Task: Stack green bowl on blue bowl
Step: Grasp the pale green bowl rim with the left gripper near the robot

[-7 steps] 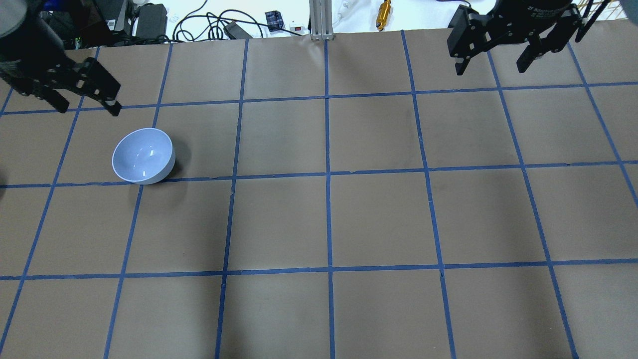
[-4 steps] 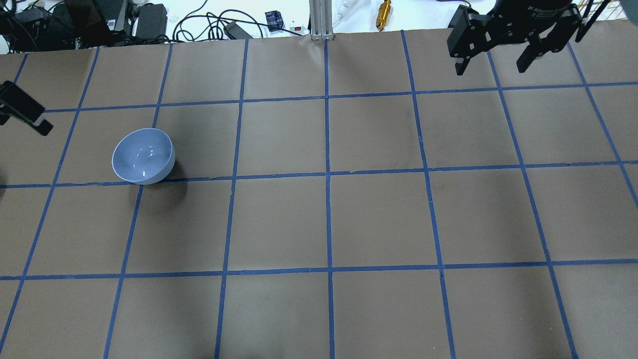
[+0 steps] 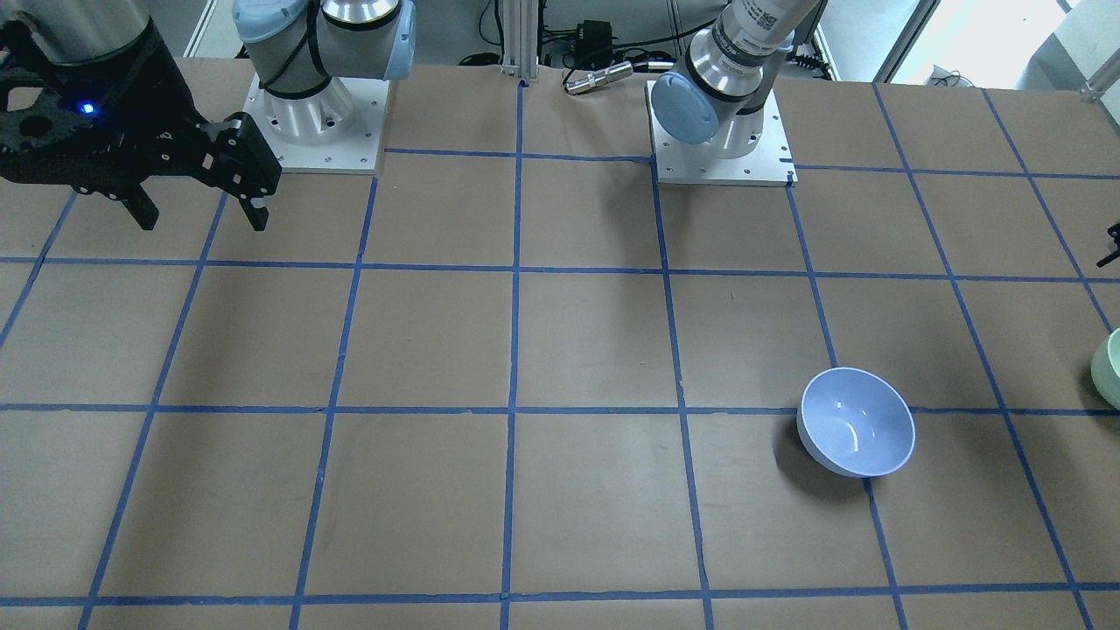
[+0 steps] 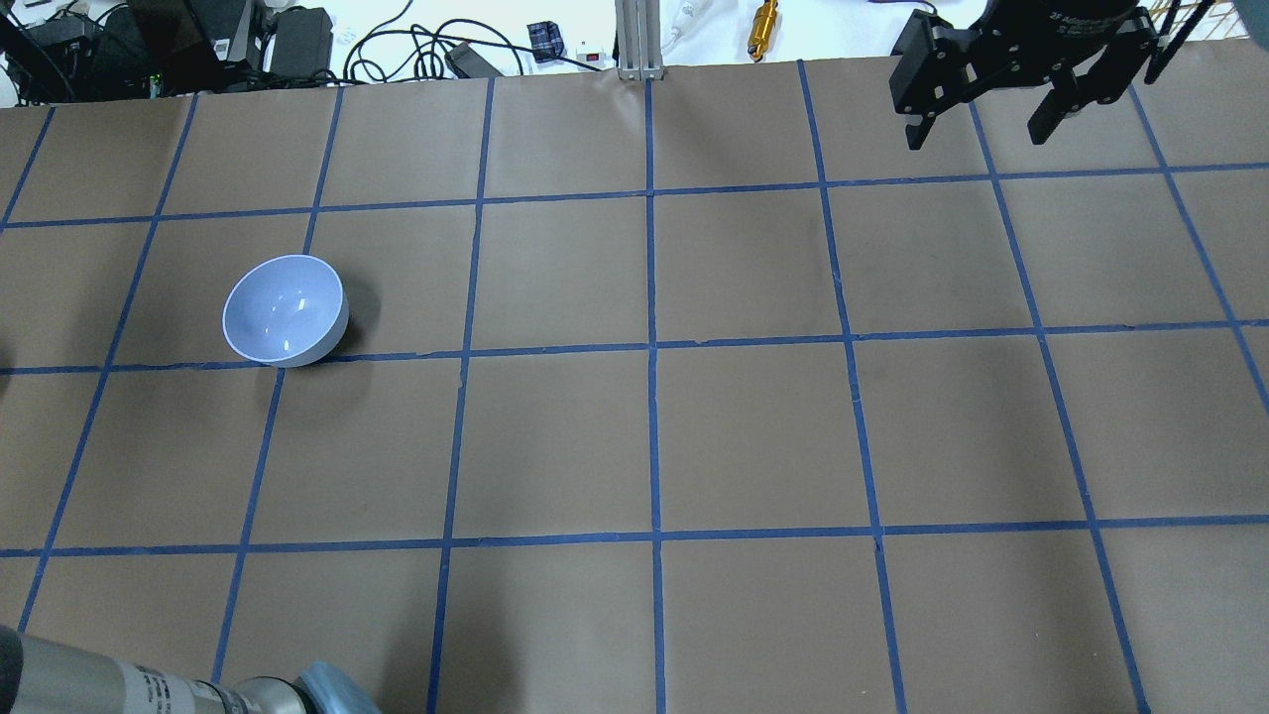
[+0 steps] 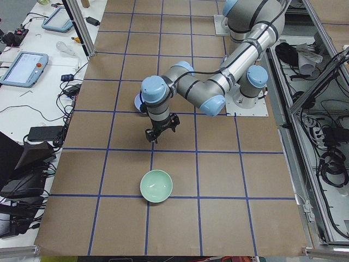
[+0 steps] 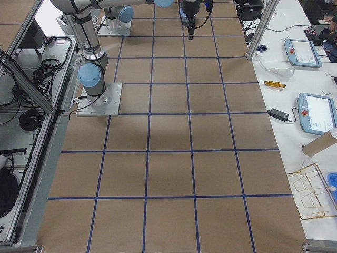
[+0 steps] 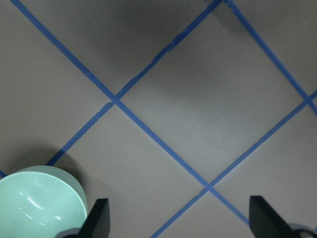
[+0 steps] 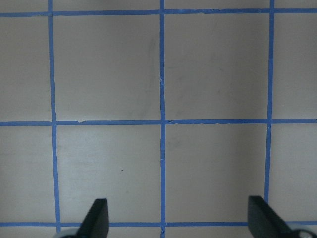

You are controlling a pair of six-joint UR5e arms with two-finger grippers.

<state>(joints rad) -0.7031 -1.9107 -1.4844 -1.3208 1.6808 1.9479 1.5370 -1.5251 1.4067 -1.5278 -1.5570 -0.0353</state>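
Green bowl [image 5: 156, 185] is upright, open side up, on the desk [image 4: 753, 436], close to its left-end edge and a bit toward your side of the middle. The front-facing view only catches a sliver of it at the frame edge.

Blue bowl [image 4: 285, 310] is also upright, on the desk's left half, further in from the left-end edge than the green one. Its base sits on a line of the blue tape grid [image 4: 649, 342]. The bowls are clearly apart, not touching, so nothing is stacked.

Left gripper [image 7: 181, 223] is released: the wrist view shows its fingers spread wide with only bare brown paper between them. The green bowl shows just outside one fingertip [image 7: 99, 218] in that view, not between the two. From the left-end camera you see the gripper pointing down over the desk, between the two bowls and nearer the green one. It's well above the paper.

Right gripper [image 4: 980, 134] is released too, fingers wide, nothing held. It hangs raised over the desk's right half. Which long edge it's nearer I can't tell, since the two fixed views disagree. Its wrist view shows only paper and tape lines.
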